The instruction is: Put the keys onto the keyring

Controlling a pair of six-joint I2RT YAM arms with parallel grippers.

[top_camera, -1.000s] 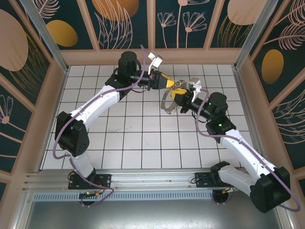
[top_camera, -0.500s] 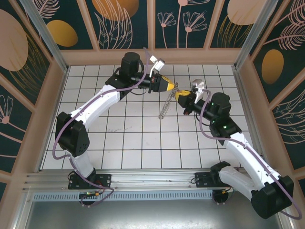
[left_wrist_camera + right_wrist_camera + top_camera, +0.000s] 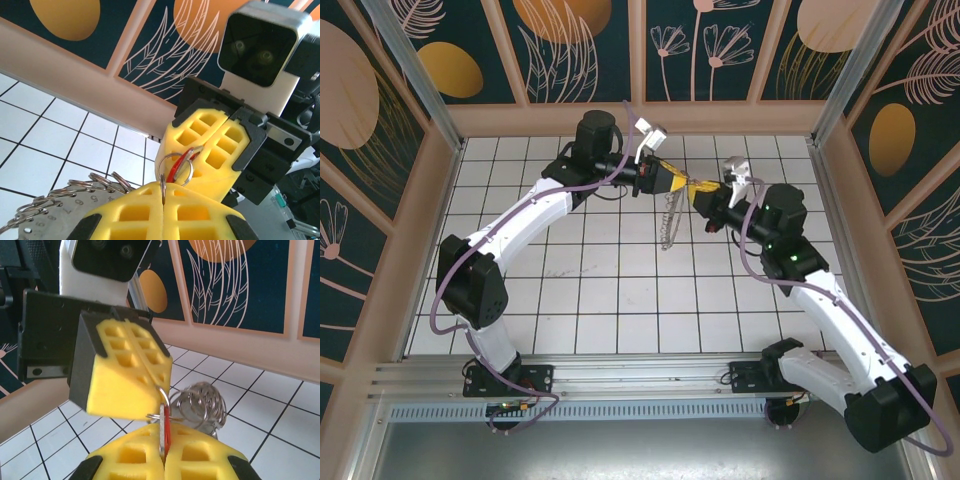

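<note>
In the upper centre of the top view, my left claw (image 3: 684,184) is clamped on the dangling keyring (image 3: 667,226) and my right claw (image 3: 694,191) on the red key (image 3: 167,433), tips close together.

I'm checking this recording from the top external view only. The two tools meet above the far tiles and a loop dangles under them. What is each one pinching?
Observer: In the right wrist view, the right tool is shut on the key, a thin red piece standing up out of the seam between its fingers.
Operator: And the left one?
Observer: The left wrist view shows the left tool shut on one small silvery ring of the keyring.
Operator: Is the key through that ring?
Observer: In that view the red piece overlaps the ring in the gap between the tools. I can't tell whether it is threaded.
</note>
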